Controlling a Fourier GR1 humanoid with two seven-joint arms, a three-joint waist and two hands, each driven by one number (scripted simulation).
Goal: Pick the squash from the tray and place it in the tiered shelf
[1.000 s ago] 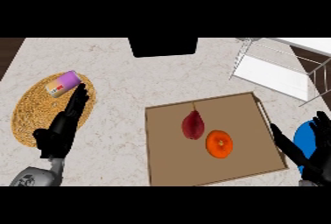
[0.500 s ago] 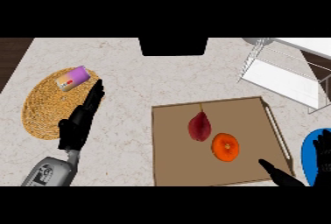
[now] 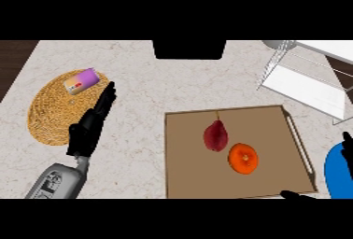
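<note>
Left hand (image 3: 89,128), left-centre of frame: fingers straight, stretched toward upper right, holding nothing, tips over the right rim of the woven mat (image 3: 52,109). Grey forearm (image 3: 55,182) runs off at lower left, cut by the bottom edge.

Right hand (image 3: 296,196): only a dark tip shows at the bottom edge, lower right, by the tray's near corner, plus a dark sliver at the right edge over the blue plate (image 3: 338,172). Fingers mostly out of frame; can't tell if open or curled, nothing seen held.

Squash (image 3: 243,158), orange and round, lies on the tray (image 3: 186,163) right of centre, just below-right of a dark red veg (image 3: 215,135) w/ a thin stem pointing up. The two look just apart, though hard to be sure. Tray handle is a pale bar along its right side.

Tiered shelf (image 3: 307,84), white wire, upper right, cut off by top and right edges; well apart from the tray. Small pink/purple pack (image 3: 81,80) on the mat's upper part. Dark block (image 3: 189,49) at top centre.

Vs. 0.5 s ago: the right hand shows less, having slid lower and toward the frame's edge; left hand in much the same pose; squash unmoved on the tray.

Open counter (image 3: 151,84): a wide strip btw mat and tray, plus a band btw the tray's top edge and the shelf.
</note>
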